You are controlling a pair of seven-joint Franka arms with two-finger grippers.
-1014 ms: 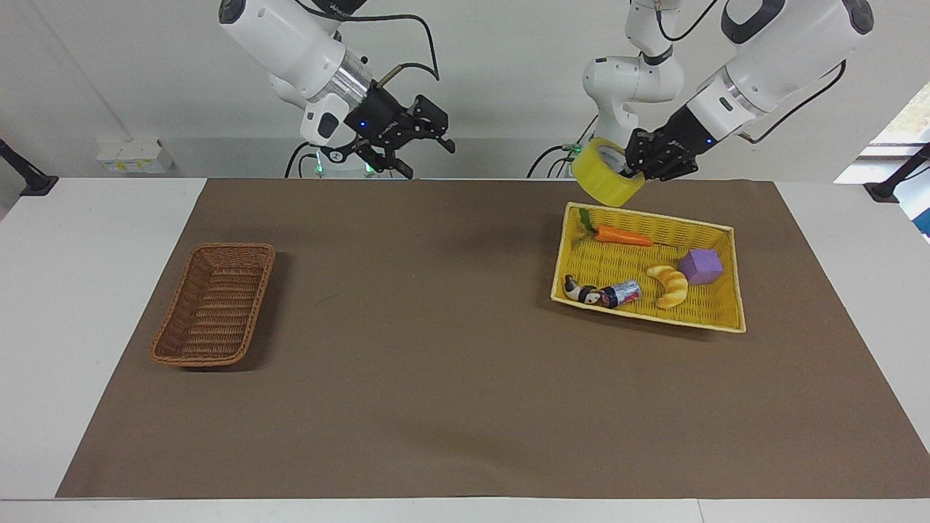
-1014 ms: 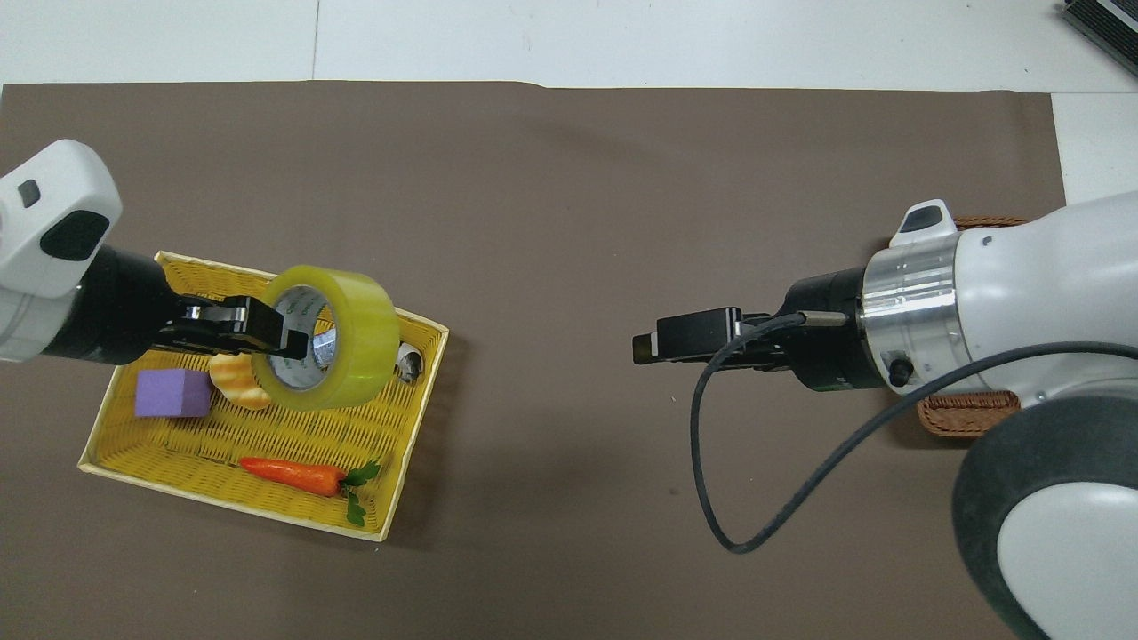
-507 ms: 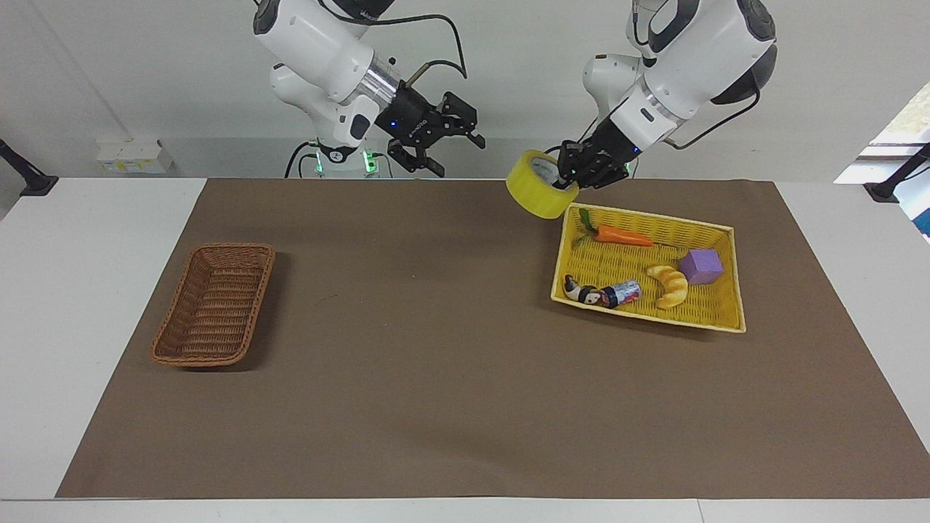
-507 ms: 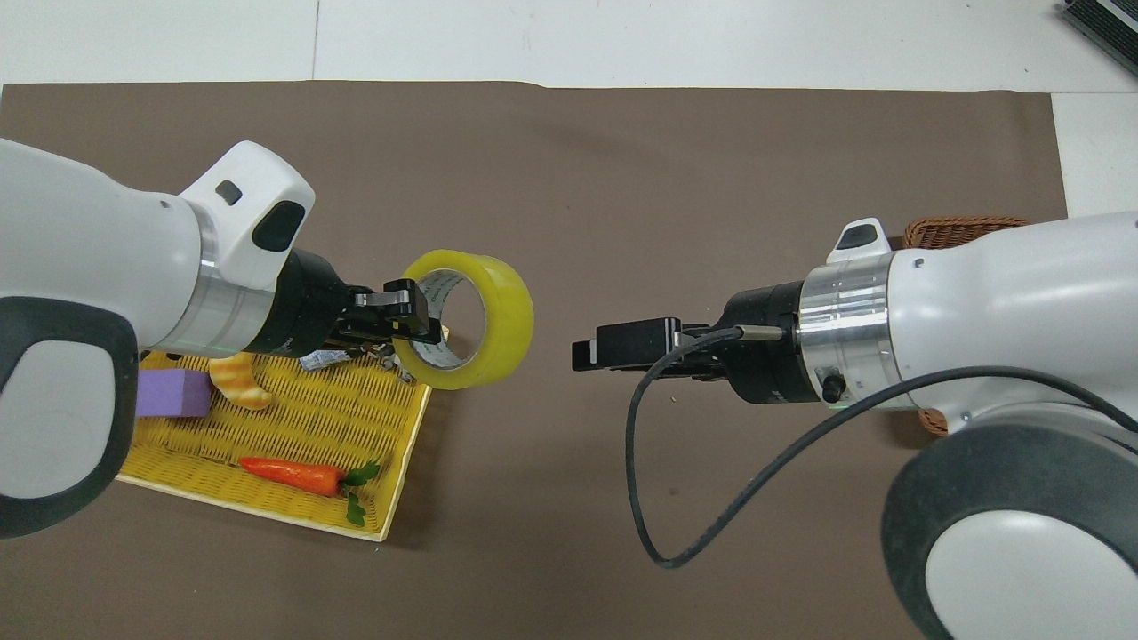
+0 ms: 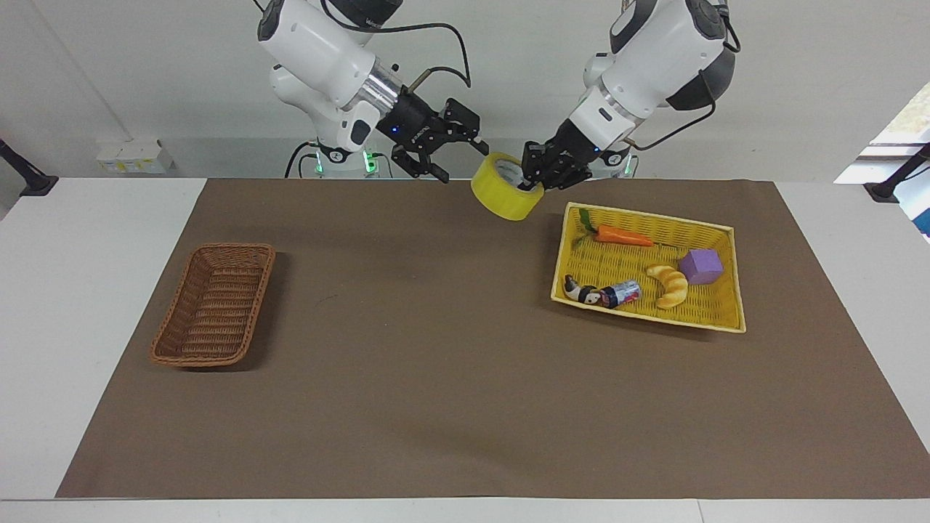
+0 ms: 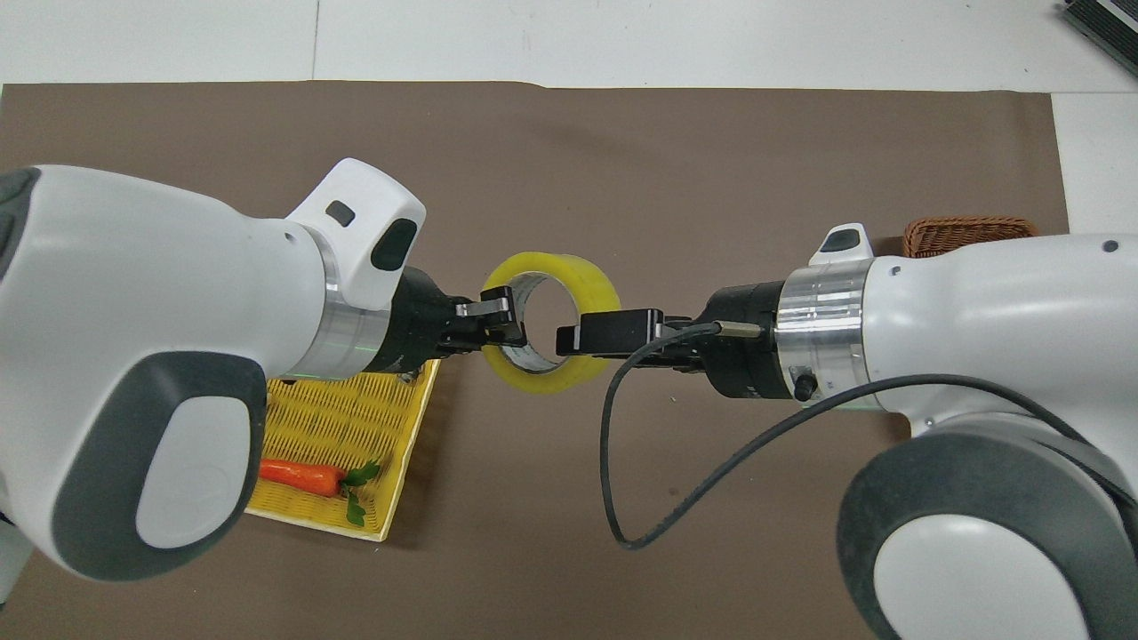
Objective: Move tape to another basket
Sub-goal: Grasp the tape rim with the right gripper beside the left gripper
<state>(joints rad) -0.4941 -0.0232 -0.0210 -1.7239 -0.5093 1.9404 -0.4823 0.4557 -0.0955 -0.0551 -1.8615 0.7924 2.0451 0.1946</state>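
The left gripper point(image 5: 536, 179) held the tape point(image 5: 501, 187), fingers clamped on its rim, in the air beside the yellow tray point(image 5: 729, 280). The right gripper point(image 5: 454, 147), fingers apart, hovered just beside the tape.

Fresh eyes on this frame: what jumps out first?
The tape, up in the air over the brown mat between the two arms: the left gripper is shut on its rim and the open right gripper is right beside it, as if for a handover. Next, the yellow tray of toys at the left arm's end, and the basket at the right arm's end.
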